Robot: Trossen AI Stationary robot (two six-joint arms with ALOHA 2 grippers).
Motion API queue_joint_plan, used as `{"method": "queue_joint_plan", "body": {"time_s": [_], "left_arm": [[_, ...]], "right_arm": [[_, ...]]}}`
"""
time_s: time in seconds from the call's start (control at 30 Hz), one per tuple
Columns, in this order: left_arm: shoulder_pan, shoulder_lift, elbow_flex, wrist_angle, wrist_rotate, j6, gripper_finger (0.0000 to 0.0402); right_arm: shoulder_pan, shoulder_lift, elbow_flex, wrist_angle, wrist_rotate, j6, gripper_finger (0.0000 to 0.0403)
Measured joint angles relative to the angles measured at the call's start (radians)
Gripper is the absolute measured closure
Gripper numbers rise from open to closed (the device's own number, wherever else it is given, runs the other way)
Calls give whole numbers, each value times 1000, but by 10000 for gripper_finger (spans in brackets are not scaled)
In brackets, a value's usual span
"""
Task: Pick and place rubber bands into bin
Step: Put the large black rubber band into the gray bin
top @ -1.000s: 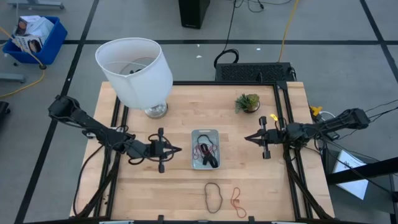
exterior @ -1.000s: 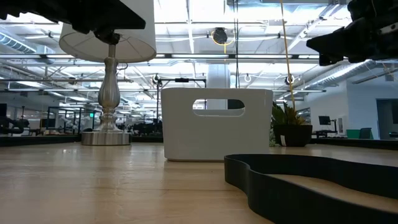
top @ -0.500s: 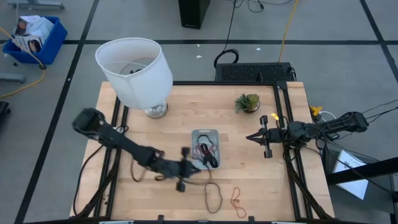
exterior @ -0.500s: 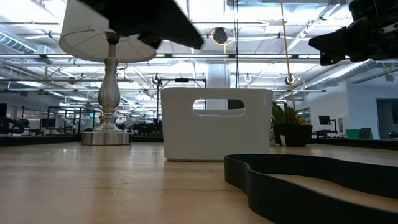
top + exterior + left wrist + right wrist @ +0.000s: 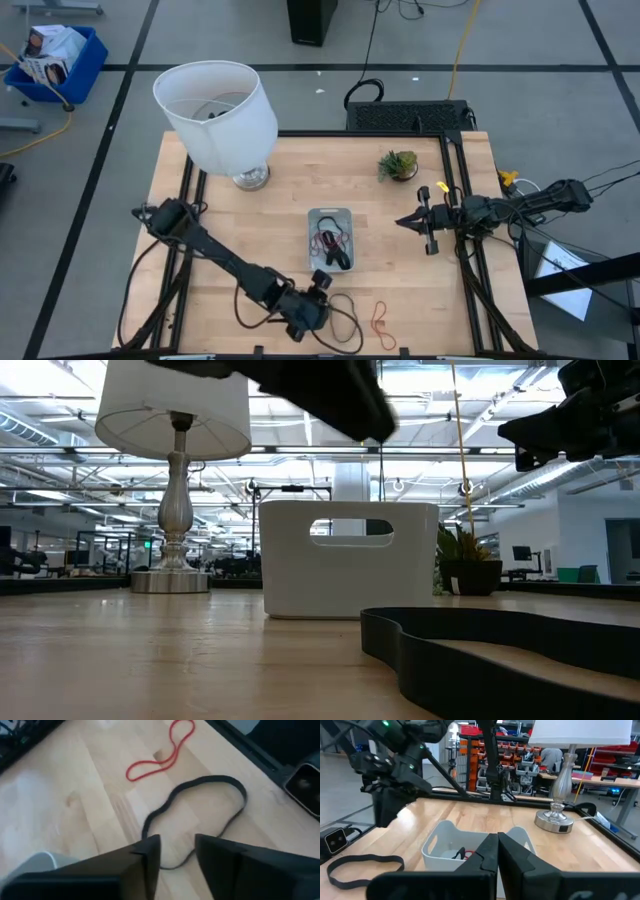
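Observation:
A black rubber band (image 5: 200, 815) and a red-orange rubber band (image 5: 160, 750) lie flat on the wooden table near its front edge. Seen from above, the black one (image 5: 350, 325) is left of the red one (image 5: 382, 320). The bin (image 5: 330, 212) stands mid-table with red and black bands inside it. My left gripper (image 5: 177, 852) hovers tilted down over the near end of the black band, open, nothing between its fingers. My right gripper (image 5: 497, 850) waits shut at the table's right side (image 5: 405, 222), pointing level at the bin.
A white-shaded lamp (image 5: 215, 110) stands at the table's far left and a small potted plant (image 5: 398, 165) at the far right. Black frame rails run along the left and right sides. Bare wood lies between the bin and the loose bands.
My left gripper has swung from beside the bin's left side toward the table's near edge and to the right, ending over the black rubber band, and has tipped from level to slanting downward. The rubber bands and the bin have stayed put.

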Motion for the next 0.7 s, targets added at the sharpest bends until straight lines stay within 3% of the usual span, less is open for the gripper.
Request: {"method": "queue_joint_plan", "body": {"time_s": [0.17,0.3,0.47,0.7], "left_arm": [[3,41,24,7,-14,80,208],[25,74,24,-26,96,157,174],[52,102,24,1,147,216,171],[99,132,22,15,235,228,199]], "right_arm": [[0,0,0,0,0,-1,399],[0,0,0,1,0,-10,399],[0,0,0,0,0,-18,399],[0,0,0,-6,0,-19,399]]}}
